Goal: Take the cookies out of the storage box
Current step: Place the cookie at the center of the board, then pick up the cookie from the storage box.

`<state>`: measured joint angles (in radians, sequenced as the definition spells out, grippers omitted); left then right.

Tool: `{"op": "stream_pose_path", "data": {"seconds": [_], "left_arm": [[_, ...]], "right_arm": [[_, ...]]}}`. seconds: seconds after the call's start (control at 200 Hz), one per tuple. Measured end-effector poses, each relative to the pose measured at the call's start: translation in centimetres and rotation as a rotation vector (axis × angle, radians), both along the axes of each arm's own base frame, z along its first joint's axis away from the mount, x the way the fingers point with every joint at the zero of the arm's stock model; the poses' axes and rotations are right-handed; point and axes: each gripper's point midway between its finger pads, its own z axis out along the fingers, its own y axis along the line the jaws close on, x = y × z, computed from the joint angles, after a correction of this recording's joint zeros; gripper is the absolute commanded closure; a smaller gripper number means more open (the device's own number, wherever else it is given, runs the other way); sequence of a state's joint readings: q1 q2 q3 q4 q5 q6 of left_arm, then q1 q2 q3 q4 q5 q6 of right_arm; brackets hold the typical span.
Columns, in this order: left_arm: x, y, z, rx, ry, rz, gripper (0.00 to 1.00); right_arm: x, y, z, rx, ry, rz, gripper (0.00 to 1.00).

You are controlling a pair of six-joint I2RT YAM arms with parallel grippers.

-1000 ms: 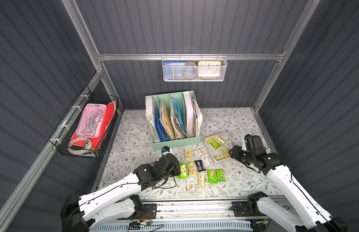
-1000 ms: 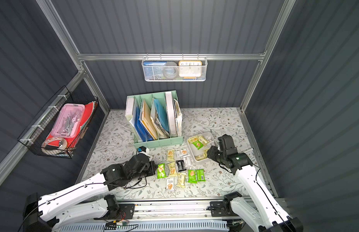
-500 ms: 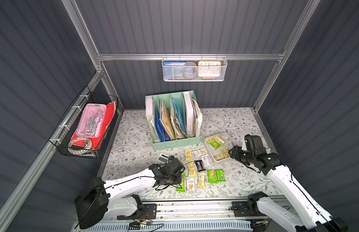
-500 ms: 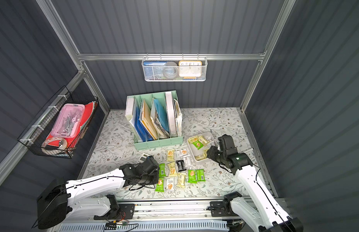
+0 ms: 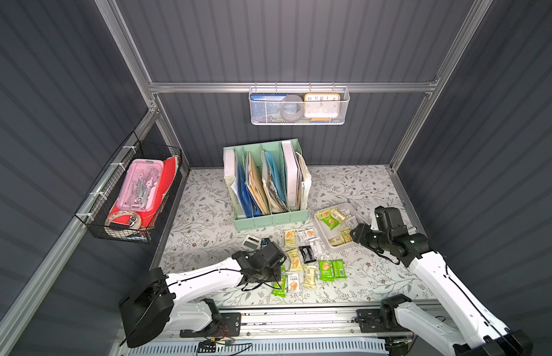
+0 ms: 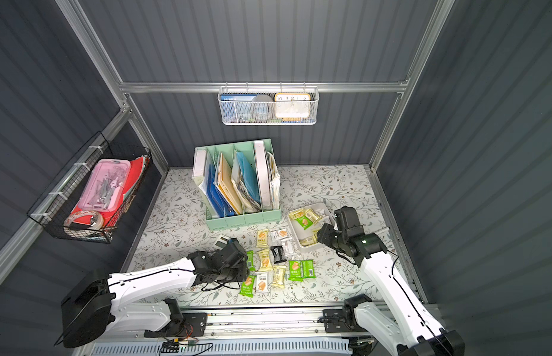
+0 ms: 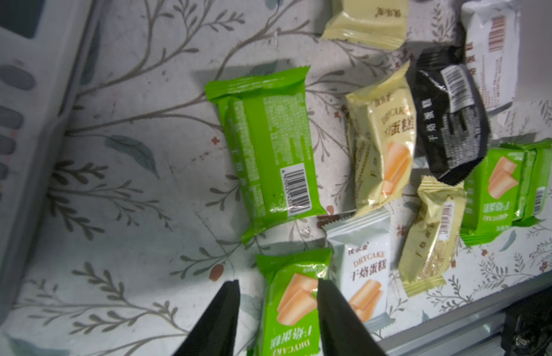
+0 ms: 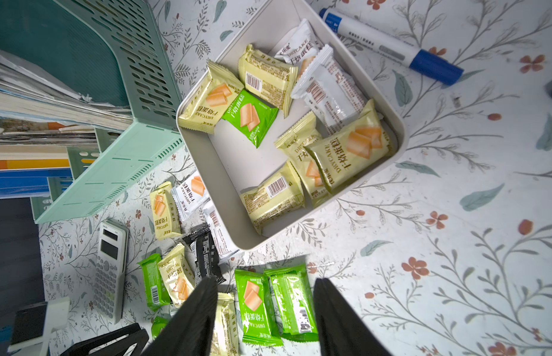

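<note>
Cookies: small flat wrapped packets in pale yellow, bright green, white and one black. Some lie loose on the floral-patterned table; the rest are in the storage box.
Calculator: white, flat on the table just left of the loose packets, partly hidden by the left arm.
Left gripper: black jaws parted around a green packet that lies on the table. One finger stands clear of the wrapper and the other is at its edge, so nothing is clamped.
Loose packets: about a dozen in a cluster in front of the mint green plastic file organiser, between the calculator and the box.
Storage box: shallow white-grey plastic tray with rounded corners, on the table right of the organiser. It holds about eight packets, mostly yellow, with one green and two white.
Right gripper: jaws spread wide and empty, poised at the box's near right corner.
Marker: white barrel with a blue cap, on the table beside the box.
</note>
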<state>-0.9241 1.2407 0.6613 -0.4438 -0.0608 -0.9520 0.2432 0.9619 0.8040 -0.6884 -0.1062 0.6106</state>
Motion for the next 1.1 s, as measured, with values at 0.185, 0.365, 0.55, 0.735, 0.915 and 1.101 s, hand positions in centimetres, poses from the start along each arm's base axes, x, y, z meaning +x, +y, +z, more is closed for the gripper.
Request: {"op": "stream_pose_path", "data": {"seconds": [0.185,0.365,0.55,0.735,0.915,1.101], "left_arm": [[3.3,-0.6,5.4,-0.096,-0.177,0.114,0.49],[6.4,-0.5,9.1,-0.194,-0.34,0.274,0.48],[8.8,-0.3,11.0,-0.254,-0.444,0.392,0.49],[10.3,-0.1,10.3,-0.244,-0.46,0.437,0.5],[11.2,0.0,11.1,-0.281,-0.483,0.463,0.51],[11.6,-0.3,11.8,-0.315,-0.501,0.471,0.52]], "right_arm": [[1.5,1.6,-2.3,-0.041,0.085,0.055,0.43],[5.3,2.4,-3.7,-0.177,0.139,0.12,0.43],[7.8,0.5,-5.6,-0.363,0.214,0.099,0.45],[7.3,-1.0,-7.1,-0.458,0.285,0.09,0.49],[6.8,-1.7,-8.4,-0.518,0.342,0.094,0.57],[6.9,-1.6,-9.1,-0.571,0.369,0.121,0.61]]}}
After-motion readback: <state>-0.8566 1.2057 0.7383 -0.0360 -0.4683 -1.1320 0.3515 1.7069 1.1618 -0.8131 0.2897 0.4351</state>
